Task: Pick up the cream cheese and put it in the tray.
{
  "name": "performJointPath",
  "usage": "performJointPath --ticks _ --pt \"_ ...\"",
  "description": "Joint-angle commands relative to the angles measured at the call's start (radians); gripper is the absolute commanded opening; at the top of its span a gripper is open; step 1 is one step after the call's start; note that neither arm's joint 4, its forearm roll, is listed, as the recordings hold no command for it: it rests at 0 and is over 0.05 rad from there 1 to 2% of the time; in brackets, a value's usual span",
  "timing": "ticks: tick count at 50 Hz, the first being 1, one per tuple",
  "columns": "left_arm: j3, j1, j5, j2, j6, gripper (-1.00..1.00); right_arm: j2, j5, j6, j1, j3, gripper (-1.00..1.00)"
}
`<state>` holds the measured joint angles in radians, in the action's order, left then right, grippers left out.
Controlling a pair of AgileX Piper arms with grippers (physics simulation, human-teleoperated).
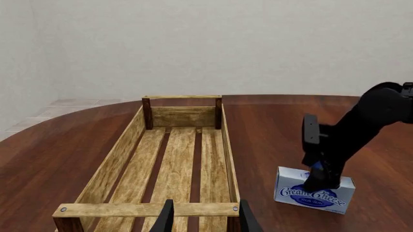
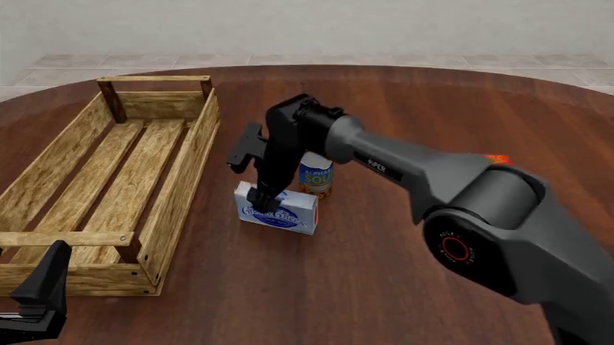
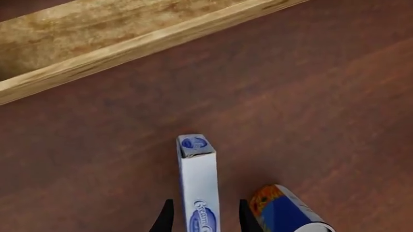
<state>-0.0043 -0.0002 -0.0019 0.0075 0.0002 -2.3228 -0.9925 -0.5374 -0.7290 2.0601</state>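
Note:
The cream cheese is a white-and-blue box standing on its long edge on the wooden table, just right of the tray. My right gripper reaches down onto its top edge. In the right wrist view the box lies between the two fingertips with a small gap on each side, so the gripper is open around it. The left wrist view shows the box, the right gripper and the tray. My left gripper is open and empty at the tray's near end.
A blue-and-yellow can stands right behind the cream cheese, close to the right gripper, and also shows in the right wrist view. A red-orange box peeks out behind the right arm. The tray's side wall runs close by.

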Motion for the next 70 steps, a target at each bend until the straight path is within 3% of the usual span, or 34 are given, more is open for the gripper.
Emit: performJointPath --ticks 1,26,37,38,52,56,62,70 --pt "0.0 0.0 0.0 0.0 0.0 1.0 -0.04 -0.013 -0.006 0.004 0.035 1.0" --pt "0.0 0.0 0.0 0.0 0.0 1.0 -0.087 0.007 0.019 -0.012 0.03 1.0" --pt "0.0 0.0 0.0 0.0 0.0 1.0 -0.043 0.004 0.019 -0.027 0.01 1.0" --pt "0.0 0.0 0.0 0.0 0.0 1.0 -0.043 0.0 0.022 -0.025 0.015 -1.0" --pt "0.0 0.0 0.0 0.0 0.0 1.0 0.055 0.081 0.072 -0.046 -0.08 -1.0" --pt "0.0 0.0 0.0 0.0 0.0 1.0 0.08 0.082 0.065 -0.05 -0.097 -1.0" --pt "0.0 0.0 0.0 0.0 0.0 1.0 0.125 0.082 0.103 -0.057 -0.102 -1.0" --pt "0.0 0.0 0.0 0.0 0.0 1.0 0.23 0.049 0.078 -0.04 -0.13 -1.0"
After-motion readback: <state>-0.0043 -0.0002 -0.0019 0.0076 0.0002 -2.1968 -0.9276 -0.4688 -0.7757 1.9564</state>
